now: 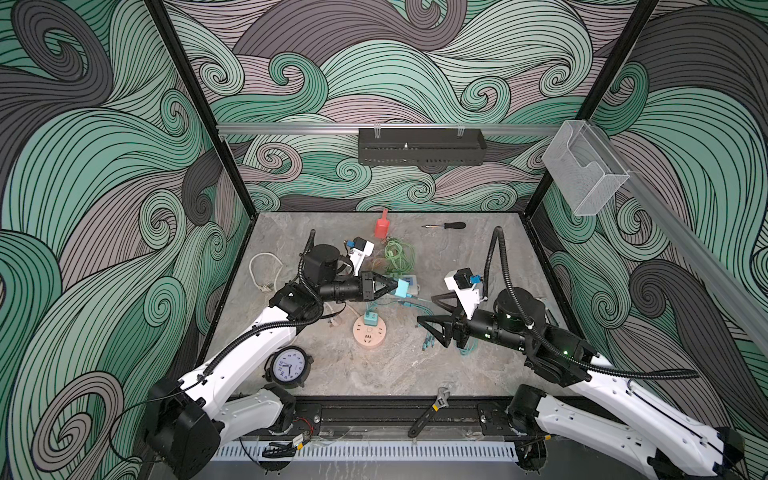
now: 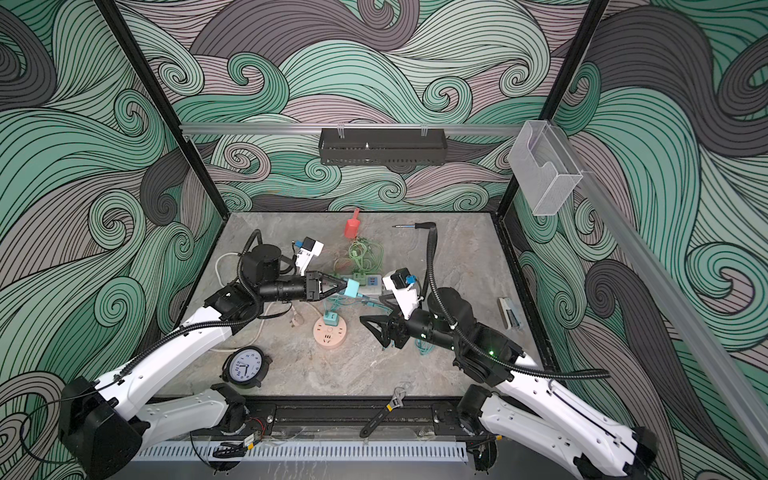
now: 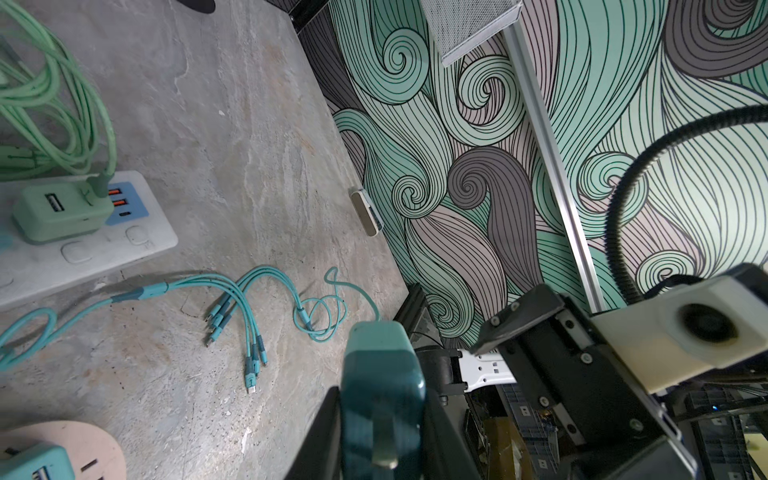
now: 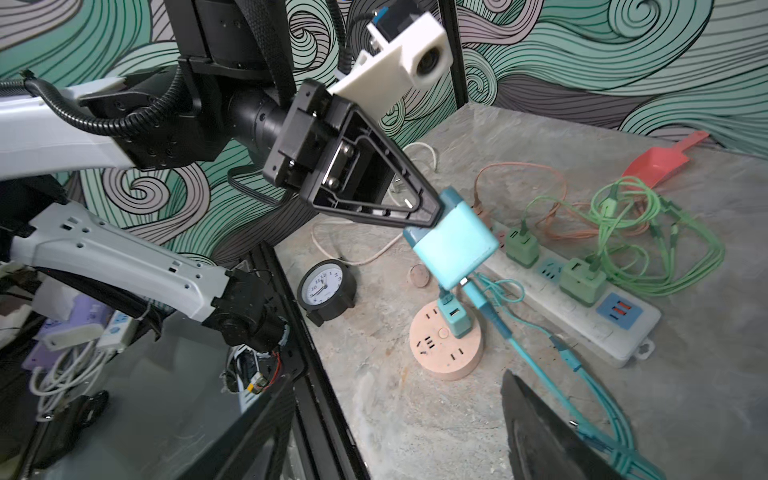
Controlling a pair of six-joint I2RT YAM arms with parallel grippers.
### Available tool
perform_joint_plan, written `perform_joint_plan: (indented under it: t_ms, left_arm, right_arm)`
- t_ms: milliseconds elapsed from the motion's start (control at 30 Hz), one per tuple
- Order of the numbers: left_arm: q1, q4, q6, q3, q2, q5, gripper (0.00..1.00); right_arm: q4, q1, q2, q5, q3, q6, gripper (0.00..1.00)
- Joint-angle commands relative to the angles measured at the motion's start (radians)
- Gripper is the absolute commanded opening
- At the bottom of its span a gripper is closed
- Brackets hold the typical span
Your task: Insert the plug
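Plug (image 4: 455, 249) sits pinched in left gripper (image 1: 395, 287), held well above the table, pointing toward the right gripper; right gripper (image 1: 424, 308) hangs open, empty.

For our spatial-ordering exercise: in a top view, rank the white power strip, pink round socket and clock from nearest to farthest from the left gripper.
1. white power strip, right beside the left gripper
2. pink round socket, nearer the front
3. clock, front left corner
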Motion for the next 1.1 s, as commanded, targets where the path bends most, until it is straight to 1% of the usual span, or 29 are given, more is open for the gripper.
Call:
perform_joint_plan:
  t_ms: [0, 167, 300, 400, 567, 700, 933, 1067]
  left_arm:
    - [-0.003, 0.113, -0.023, -0.001, -0.040, -0.046, 0.00]
    - [-0.003, 0.199, -0.039, -0.036, -0.081, -0.063, 0.00]
    - [-0.004, 0.314, -0.082, -0.088, -0.118, -0.091, 0.00]
    - [-0.004, 0.400, -0.110, -0.115, -0.134, -0.093, 0.00]
    - [-0.008, 0.503, -0.136, -0.137, -0.146, -0.097, 0.00]
    - [-0.013, 0.573, -0.158, -0.162, -0.156, -0.122, 0.00]
    - [-0.023, 0.596, -0.159, -0.166, -0.155, -0.113, 0.00]
    - [-0.027, 0.597, -0.164, -0.165, -0.155, -0.114, 0.00]
  right_arm:
    - [0.238, -0.005, -0.021, -0.061, -0.064, 0.174, 0.78]
    - [0.436, -0.032, 0.001, -0.068, -0.130, 0.319, 0.76]
    - [0.640, -0.066, 0.044, -0.091, -0.183, 0.445, 0.75]
    - [0.752, -0.088, 0.090, -0.108, -0.200, 0.518, 0.74]
    - [0.862, -0.094, 0.173, -0.154, -0.196, 0.582, 0.72]
    - [0.926, -0.096, 0.217, -0.156, -0.193, 0.600, 0.69]
    - [1.001, -0.102, 0.276, -0.145, -0.177, 0.626, 0.66]
    - [1.080, -0.111, 0.312, -0.139, -0.177, 0.656, 0.63]
